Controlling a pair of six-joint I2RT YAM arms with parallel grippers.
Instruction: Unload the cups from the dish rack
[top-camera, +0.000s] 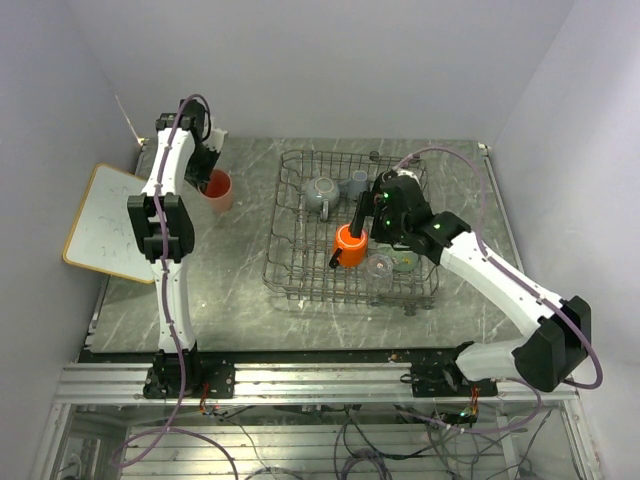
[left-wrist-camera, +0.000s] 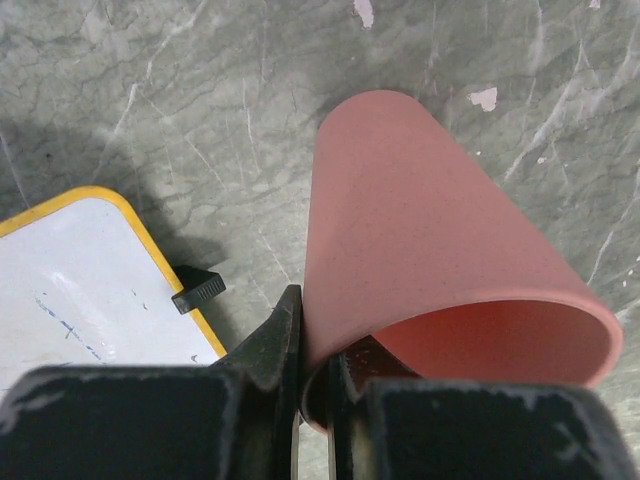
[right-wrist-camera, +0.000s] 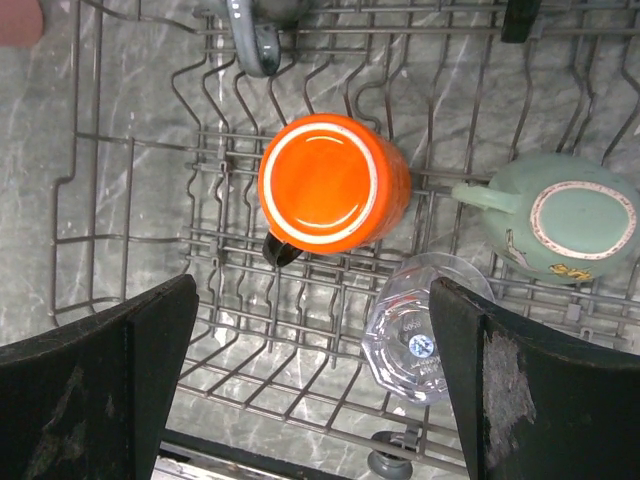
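The pink tumbler (left-wrist-camera: 430, 230) is outside the dish rack, over the grey table to its left (top-camera: 217, 189). My left gripper (left-wrist-camera: 315, 350) is shut on its rim, one finger outside the wall and one inside. The wire dish rack (top-camera: 283, 262) holds an upside-down orange mug (right-wrist-camera: 330, 185), a clear glass (right-wrist-camera: 415, 330) on end, a mint-green mug (right-wrist-camera: 570, 220) and two grey mugs (top-camera: 322, 193) at the back. My right gripper (right-wrist-camera: 312, 300) hovers open above the rack. The orange mug lies just beyond its fingertips and the glass lies by the right finger (right-wrist-camera: 520, 380).
A white board with a yellow-wood frame (left-wrist-camera: 80, 280) lies at the table's left edge, close beside the tumbler, with a small black clip (left-wrist-camera: 198, 290) at its border. Walls close in the table at the back and on both sides.
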